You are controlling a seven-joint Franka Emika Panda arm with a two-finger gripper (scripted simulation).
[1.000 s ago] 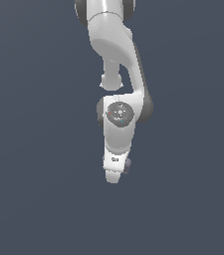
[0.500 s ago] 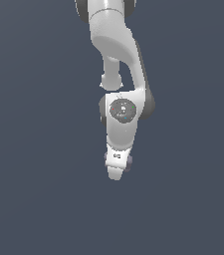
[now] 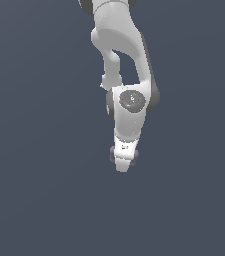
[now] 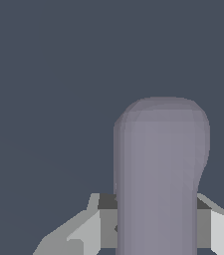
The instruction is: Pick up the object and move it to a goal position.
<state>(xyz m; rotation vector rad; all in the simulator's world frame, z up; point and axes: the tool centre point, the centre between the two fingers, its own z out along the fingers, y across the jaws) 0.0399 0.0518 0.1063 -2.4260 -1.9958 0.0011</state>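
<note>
Grey-blue floor (image 3: 34, 200) filled both views, flat and plain. Near the middle of the exterior view, the big white robot arm (image 3: 126, 65) reached down from the top, with a round grey cap (image 3: 132, 100) on its joint. At its low end hung the white claw (image 3: 123, 161), pointing down. A tiny dark mark sat on the claw's body, too small to read. The small dull grey-purple rounded block (image 4: 161, 174) was between the white fingers (image 4: 220, 231), which were closed on its two sides. In the wrist view the block stuck out past the fingers, smooth, with no words on it.
</note>
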